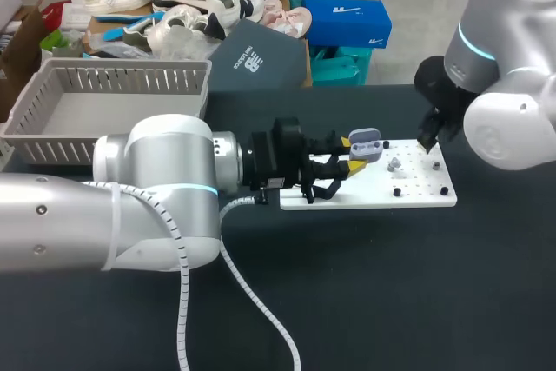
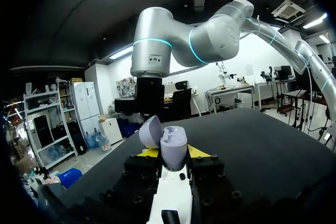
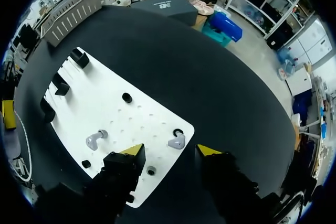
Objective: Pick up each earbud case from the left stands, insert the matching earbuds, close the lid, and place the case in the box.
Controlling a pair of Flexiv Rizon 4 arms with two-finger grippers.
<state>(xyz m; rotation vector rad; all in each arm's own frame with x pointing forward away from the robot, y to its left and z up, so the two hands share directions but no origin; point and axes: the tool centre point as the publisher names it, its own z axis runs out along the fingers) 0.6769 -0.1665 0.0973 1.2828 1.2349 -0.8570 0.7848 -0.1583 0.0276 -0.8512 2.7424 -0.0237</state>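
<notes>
1. Left arm is reaching across the near table. The left gripper is clamping the grey case from both sides, holding it over the near end of the white board.
2. Case lid is standing open and the pockets are looking empty, so I'm judging nothing is inserted yet.
3. Right gripper is hanging over the board's far end with its jaws spread. One earbud is lying just ahead, between the fingers but not touched.
4. Second earbud is sitting further along the board, well apart from the first.
5. Progress: pickup and lid opening are looking done. Both earbuds, lid closing and drop-off are remaining.
6. Box is sitting at the far left, and no case is showing in it.
7. Stands: I can't tell whether more cases are waiting there.
</notes>
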